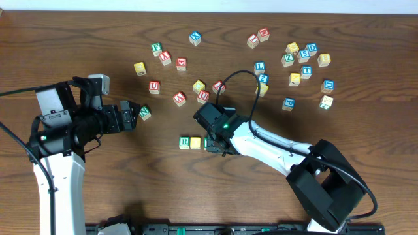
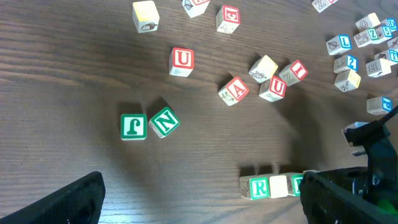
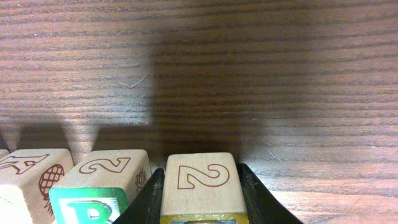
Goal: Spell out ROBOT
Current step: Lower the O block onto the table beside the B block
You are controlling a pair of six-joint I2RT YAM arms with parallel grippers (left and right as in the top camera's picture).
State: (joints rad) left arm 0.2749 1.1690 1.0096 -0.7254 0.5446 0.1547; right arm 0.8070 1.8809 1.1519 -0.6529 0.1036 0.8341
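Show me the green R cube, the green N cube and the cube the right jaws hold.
green R cube (image 1: 185,141), overhead view, its top face.
green N cube (image 2: 164,122), left wrist view, its lettered face.
held cube (image 3: 200,186), right wrist view, its side face marked 2.

We read a green R on the R cube (image 2: 259,187), bottom centre of the left wrist view, and N on the N cube (image 2: 164,122). Right wrist view: 2 on the bottom-centre cube (image 3: 200,180) and its left neighbour (image 3: 106,168), perhaps lettered B.
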